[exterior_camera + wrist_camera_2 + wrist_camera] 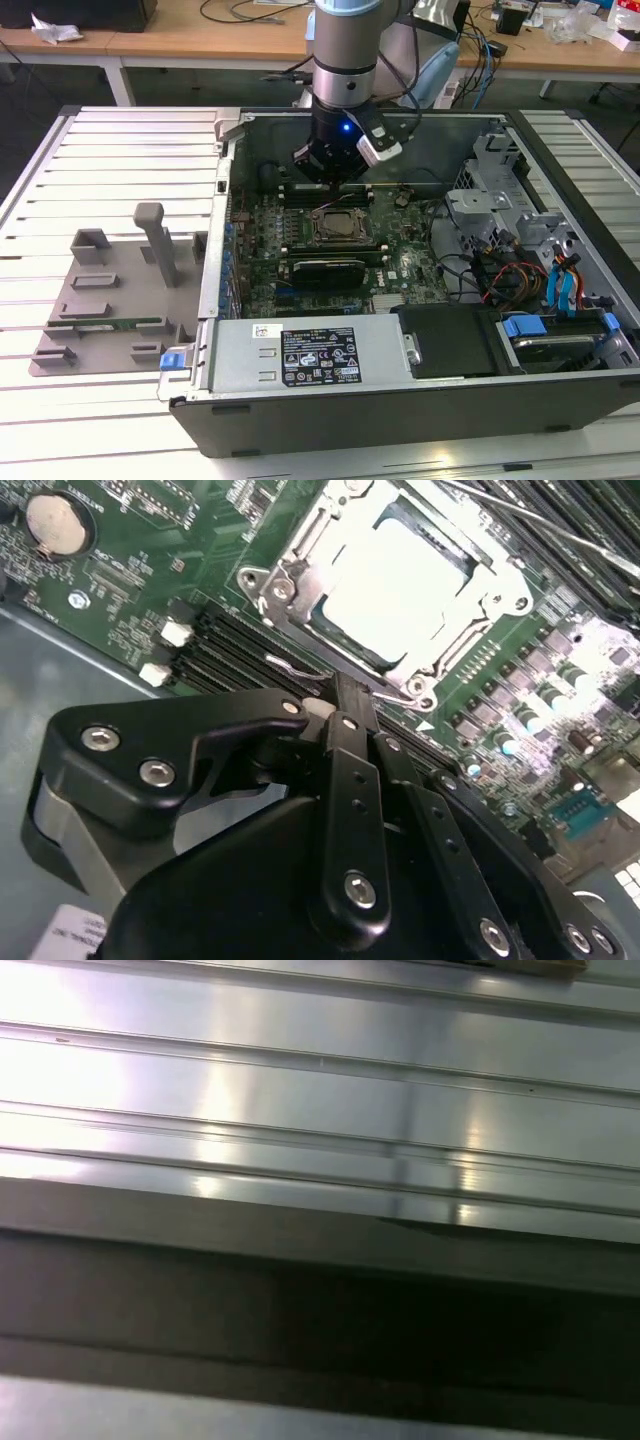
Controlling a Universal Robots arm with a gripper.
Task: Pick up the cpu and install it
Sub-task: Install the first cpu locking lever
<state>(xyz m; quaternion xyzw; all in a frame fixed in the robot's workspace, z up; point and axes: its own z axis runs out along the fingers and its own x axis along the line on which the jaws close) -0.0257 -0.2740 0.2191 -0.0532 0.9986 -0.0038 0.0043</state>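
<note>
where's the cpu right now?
The cpu sits inside the socket frame on the motherboard, just beyond the gripper in the second wrist view.

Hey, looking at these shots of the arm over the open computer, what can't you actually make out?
- Cpu: second wrist view, glare washes out its top; whether it sits fully flat in the socket cannot be told.
- Socket: exterior view, too small for detail.
</note>
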